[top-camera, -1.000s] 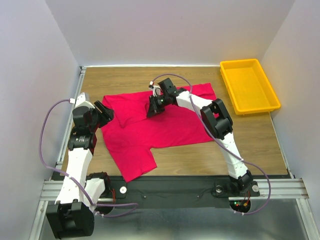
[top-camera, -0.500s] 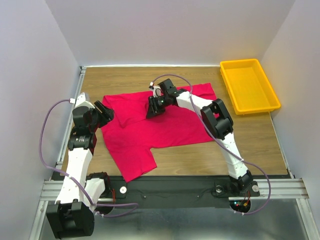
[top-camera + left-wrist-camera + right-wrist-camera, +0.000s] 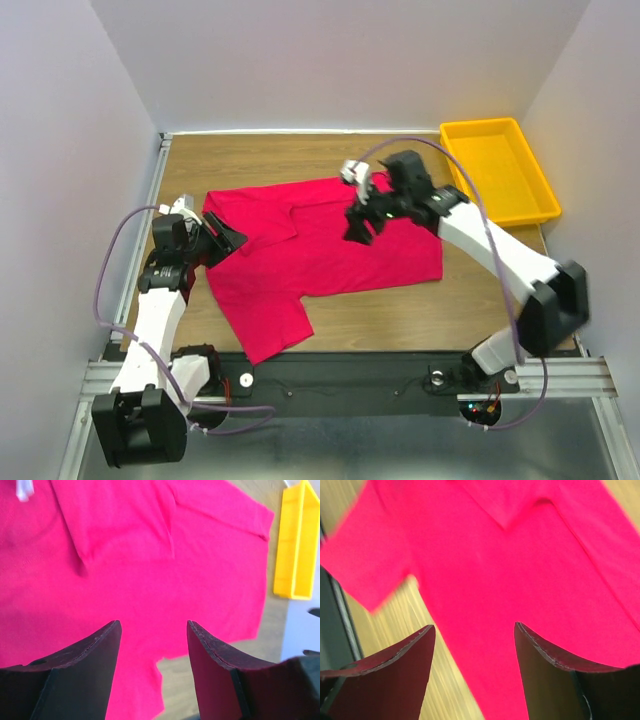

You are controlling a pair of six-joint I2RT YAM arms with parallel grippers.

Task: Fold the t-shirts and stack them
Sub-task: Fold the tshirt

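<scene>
Just one red t-shirt [image 3: 320, 255] and one yellow tray [image 3: 498, 172] show; both jaws gape apart, empty.

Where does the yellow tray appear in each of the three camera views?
Top external: the yellow tray is at the upper right, just right of the red t-shirt.
Left wrist: the yellow tray is at the right edge, in the upper half, beyond the red t-shirt.
Right wrist: not in it.
Shared landmark: the red t-shirt, which shows in all three views.
</scene>
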